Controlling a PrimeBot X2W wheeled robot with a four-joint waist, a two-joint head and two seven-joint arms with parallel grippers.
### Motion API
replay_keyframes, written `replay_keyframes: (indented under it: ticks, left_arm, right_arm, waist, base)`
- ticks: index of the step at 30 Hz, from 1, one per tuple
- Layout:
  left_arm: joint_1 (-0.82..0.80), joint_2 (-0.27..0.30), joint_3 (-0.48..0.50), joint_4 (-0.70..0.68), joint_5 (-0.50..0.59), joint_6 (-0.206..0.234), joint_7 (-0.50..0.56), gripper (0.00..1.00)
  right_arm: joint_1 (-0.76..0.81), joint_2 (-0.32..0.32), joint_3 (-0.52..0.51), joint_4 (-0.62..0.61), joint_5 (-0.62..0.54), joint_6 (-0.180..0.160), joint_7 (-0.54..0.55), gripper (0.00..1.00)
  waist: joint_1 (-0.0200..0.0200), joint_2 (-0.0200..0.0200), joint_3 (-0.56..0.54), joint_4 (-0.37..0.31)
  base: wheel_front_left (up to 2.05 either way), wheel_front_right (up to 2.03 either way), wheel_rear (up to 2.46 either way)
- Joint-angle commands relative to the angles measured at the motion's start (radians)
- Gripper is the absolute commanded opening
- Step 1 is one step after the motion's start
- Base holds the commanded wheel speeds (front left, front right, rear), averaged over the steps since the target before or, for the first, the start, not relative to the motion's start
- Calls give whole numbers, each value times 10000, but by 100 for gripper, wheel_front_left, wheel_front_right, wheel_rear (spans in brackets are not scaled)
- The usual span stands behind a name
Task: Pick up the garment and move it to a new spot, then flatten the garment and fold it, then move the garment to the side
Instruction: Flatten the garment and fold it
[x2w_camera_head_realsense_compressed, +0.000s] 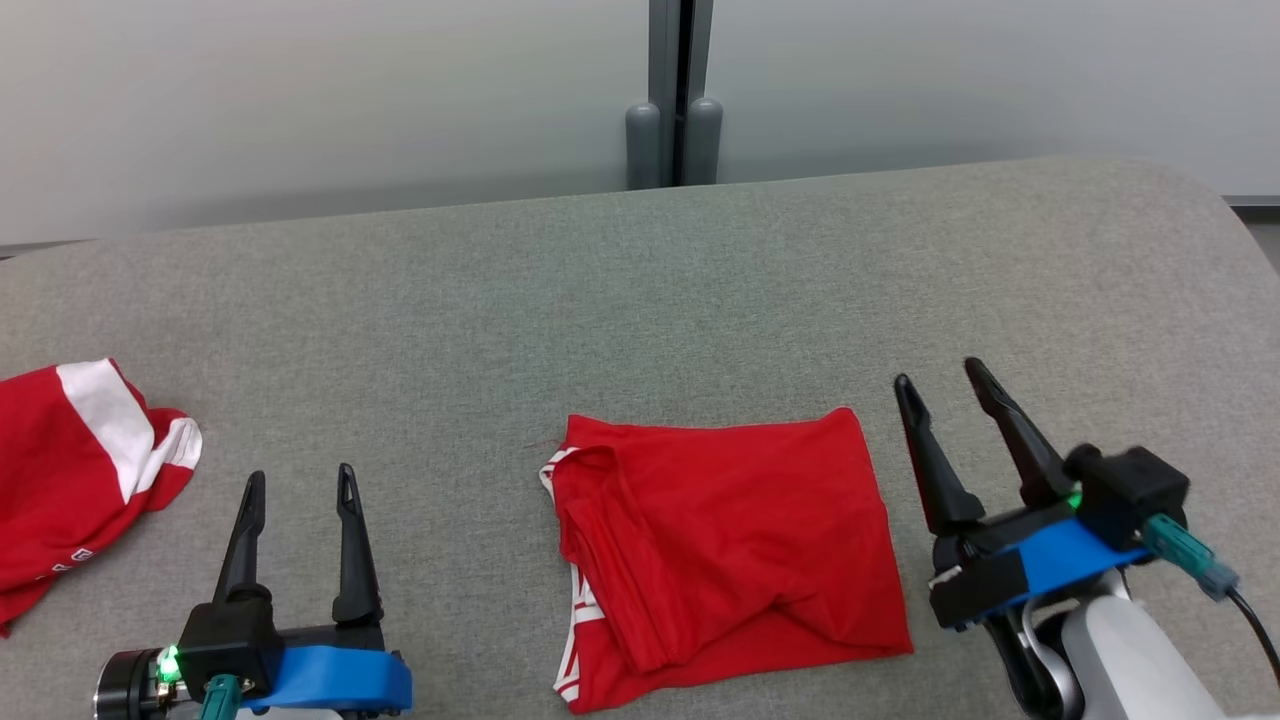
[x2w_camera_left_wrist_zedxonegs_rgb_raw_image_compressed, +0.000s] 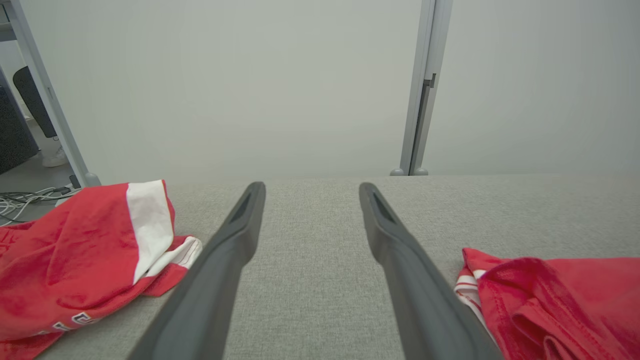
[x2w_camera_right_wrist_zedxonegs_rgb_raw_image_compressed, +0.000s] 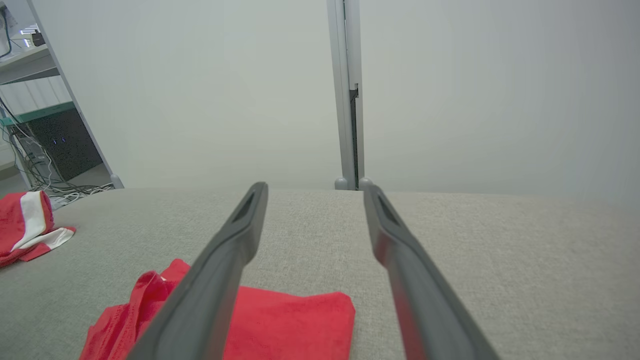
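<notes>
Dark fingers of the left gripper (x2w_camera_head_realsense_compressed: 300, 475) stand wide apart at the near left, with nothing between them and bare cloth beneath; they touch no object. The right gripper (x2w_camera_head_realsense_compressed: 938, 374), at the near right, likewise has its fingers spread and empty, angled slightly to the left, its tips just beyond the far right corner of the garment (x2w_camera_head_realsense_compressed: 730, 540) and clear of it. The garment, red and folded into a rough rectangle, lies flat at the near centre between the two grippers; white-striped trim shows along its left edge, and a loose fold crosses its near right part. A second red garment (x2w_camera_head_realsense_compressed: 80, 470) with a broad white band lies crumpled at the far left edge, well apart from the folded one and to the left of the left gripper. Both rest on a grey woven surface (x2w_camera_head_realsense_compressed: 640, 280) with a rounded far right corner. Beyond it stand pale grey partition panels joined by a grey post (x2w_camera_head_realsense_compressed: 680, 100) with two rounded feet. In the right wrist view, loose cables (x2w_camera_right_wrist_zedxonegs_rgb_raw_image_compressed: 35, 180) and a dark cabinet (x2w_camera_right_wrist_zedxonegs_rgb_raw_image_compressed: 65, 145) appear on the floor past the left panel.
</notes>
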Motion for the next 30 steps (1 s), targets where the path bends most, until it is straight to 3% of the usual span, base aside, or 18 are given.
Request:
replay_keyframes:
  ticks: [1,11,20,30]
  left_arm:
    - [52,-5,38,-10,19,-32,-44,100]
    - [206,-5,83,47,79,-83,-46,100]
    - [301,-5,25,163,91,-201,-46,100]
    - [409,-4,-1854,1070,-336,-1013,-44,100]
  right_arm:
    - [278,59,-153,-156,-135,3,-26,100]
    - [1947,567,-1157,-1045,-822,2,-27,100]
    - [2309,863,-1414,-1020,-1077,2,-27,100]
    - [2256,885,-1363,-843,-1153,2,-28,100]
  waist:
    - [0,0,-43,-41]
    - [0,0,-263,8]
    - [0,0,-384,43]
    - [0,0,-590,103]
  base:
    - [0,0,0]
    - [0,0,0]
    - [0,0,0]
    - [0,0,0]
